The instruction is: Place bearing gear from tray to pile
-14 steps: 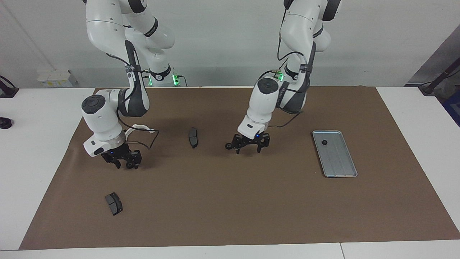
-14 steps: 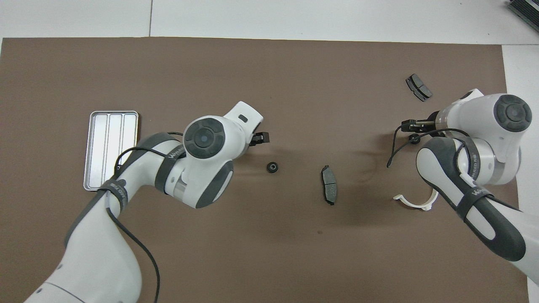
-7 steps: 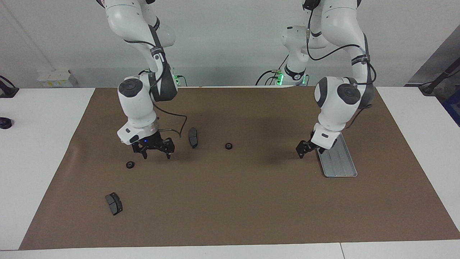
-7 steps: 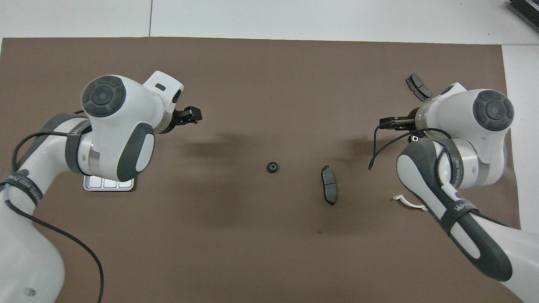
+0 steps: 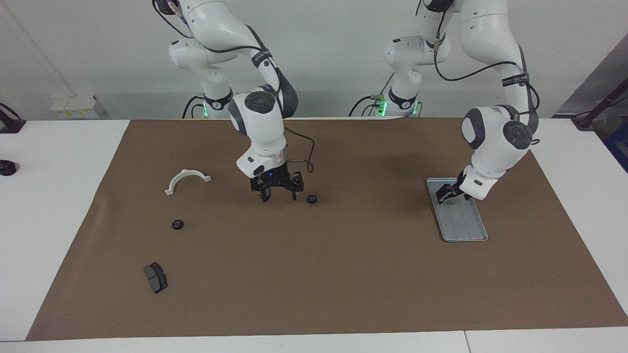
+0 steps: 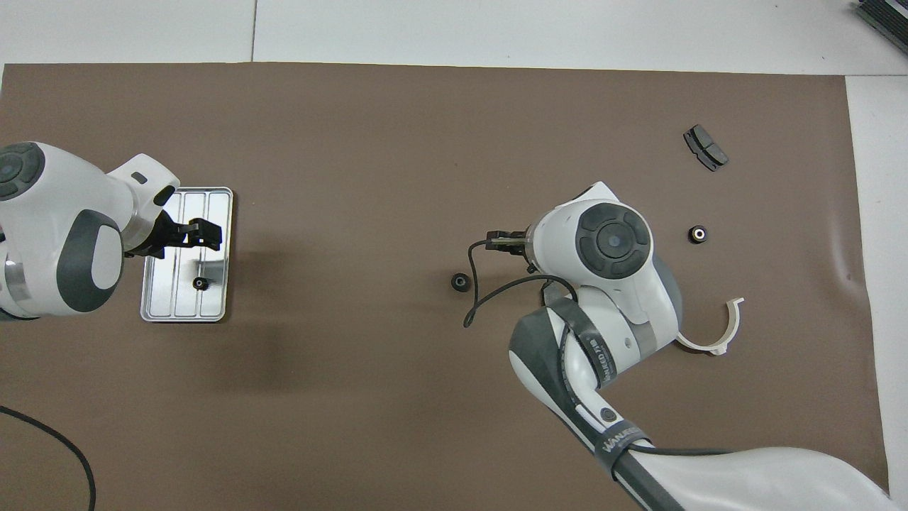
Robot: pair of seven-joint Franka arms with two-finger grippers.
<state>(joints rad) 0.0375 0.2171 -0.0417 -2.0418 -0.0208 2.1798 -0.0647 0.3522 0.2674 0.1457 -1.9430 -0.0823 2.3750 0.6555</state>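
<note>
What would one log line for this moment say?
left gripper: over tray, one bearing gear on it | right gripper: open, over mat near second gear | third gear by white bracket

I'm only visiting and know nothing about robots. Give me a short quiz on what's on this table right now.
1. True or false: a small black gear lies in the tray.
2. How many such gears lie on the brown mat, outside the tray?
3. Which arm's pincer is over the tray? A left, B right.
Key: 1 true. 2 two. 3 A, the left pincer; the right pincer is over the mat's middle.
</note>
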